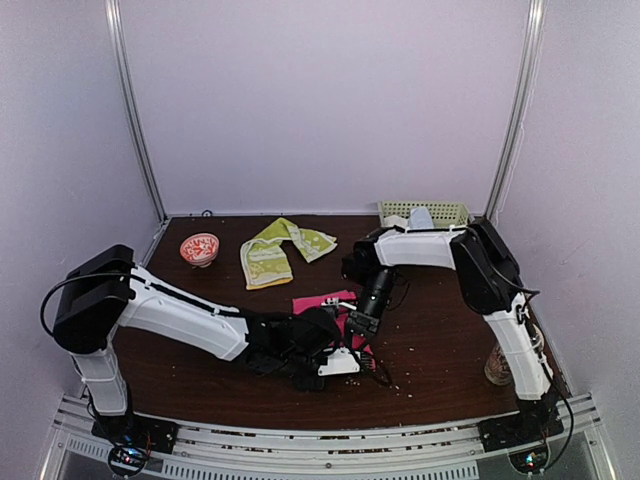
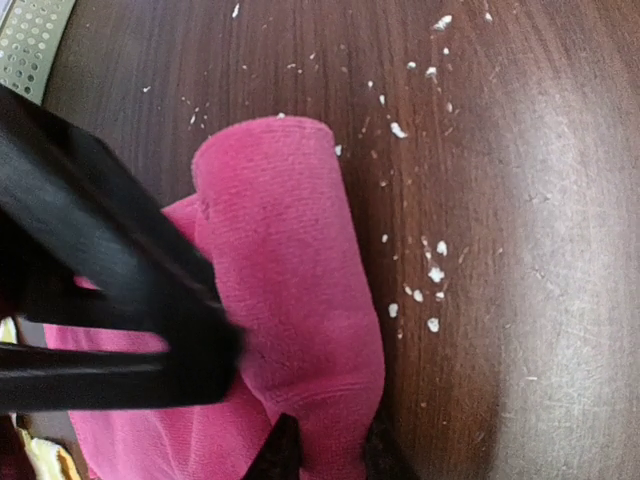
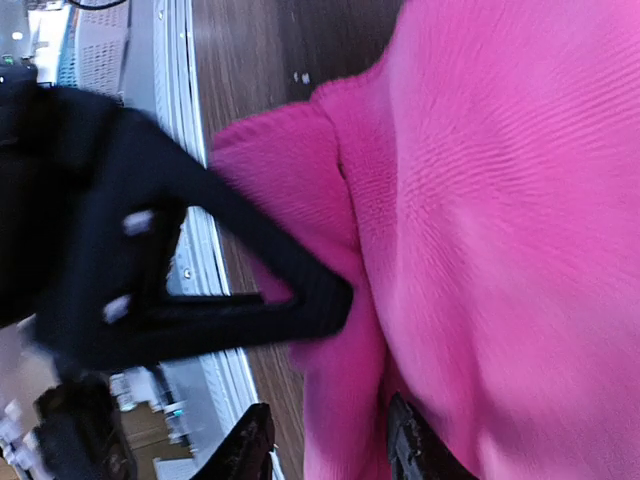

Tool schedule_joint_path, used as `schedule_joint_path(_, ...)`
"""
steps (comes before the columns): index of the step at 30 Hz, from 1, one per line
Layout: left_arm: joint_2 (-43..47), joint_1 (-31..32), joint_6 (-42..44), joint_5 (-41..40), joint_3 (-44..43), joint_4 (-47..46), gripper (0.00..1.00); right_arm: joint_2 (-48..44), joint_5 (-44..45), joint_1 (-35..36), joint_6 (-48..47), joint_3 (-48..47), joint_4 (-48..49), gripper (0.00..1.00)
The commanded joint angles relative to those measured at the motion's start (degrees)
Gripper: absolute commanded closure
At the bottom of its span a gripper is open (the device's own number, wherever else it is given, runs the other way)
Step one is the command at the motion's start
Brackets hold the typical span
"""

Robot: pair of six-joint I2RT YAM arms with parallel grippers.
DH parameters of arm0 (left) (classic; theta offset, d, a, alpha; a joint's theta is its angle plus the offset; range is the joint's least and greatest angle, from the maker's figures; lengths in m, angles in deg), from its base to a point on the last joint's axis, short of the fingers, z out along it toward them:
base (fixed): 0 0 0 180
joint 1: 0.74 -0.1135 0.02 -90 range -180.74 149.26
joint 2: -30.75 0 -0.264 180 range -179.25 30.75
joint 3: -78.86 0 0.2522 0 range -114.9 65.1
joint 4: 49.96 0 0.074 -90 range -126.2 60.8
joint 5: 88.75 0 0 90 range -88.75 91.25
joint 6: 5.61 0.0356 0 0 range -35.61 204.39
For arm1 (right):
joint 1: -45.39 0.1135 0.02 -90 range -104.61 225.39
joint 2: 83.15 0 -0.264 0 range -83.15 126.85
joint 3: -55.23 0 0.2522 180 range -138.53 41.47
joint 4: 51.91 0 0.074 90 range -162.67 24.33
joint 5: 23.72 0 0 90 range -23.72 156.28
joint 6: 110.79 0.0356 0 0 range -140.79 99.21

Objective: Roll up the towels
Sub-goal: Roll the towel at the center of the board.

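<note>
Left gripper (image 2: 328, 458) is clamped on the pink towel (image 2: 290, 250), a fingertip pressed to each side of the rolled end, which lies on the dark table (image 2: 520, 250) around its middle, a little toward the near edge. Right gripper (image 3: 330, 455) points down on the same towel from the far side, jaws apart around the cloth with a gap beside one finger. The yellow-green towel (image 1: 272, 252) lies unrolled farther back and to the left, well apart.

a red patterned bowl (image 1: 199, 248) sits back left on the dark table (image 1: 430, 340), a pale green basket (image 1: 450, 212) back right.
</note>
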Motion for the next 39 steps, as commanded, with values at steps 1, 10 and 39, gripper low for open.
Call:
schedule_joint_path(1, -0.7, -2.8, -4.6, 12.1, -0.7, 5.5, 0.84, -10.7, 7.9, -4.8, -0.4, -2.3, 3.6, 0.6)
schedule_joint_path(10, -8.2, -15.0, -12.8, 42.2, -8.8, 13.9, 0.95, -25.0, 5.4, -13.4, 0.5, -6.6, 3.6, 0.63)
schedule_joint_path(39, -24.2, -25.3, -26.0, 70.7, -19.5, 20.6, 0.97, -39.8, 39.9, 16.1, -6.6, 42.1, 53.8, 0.53)
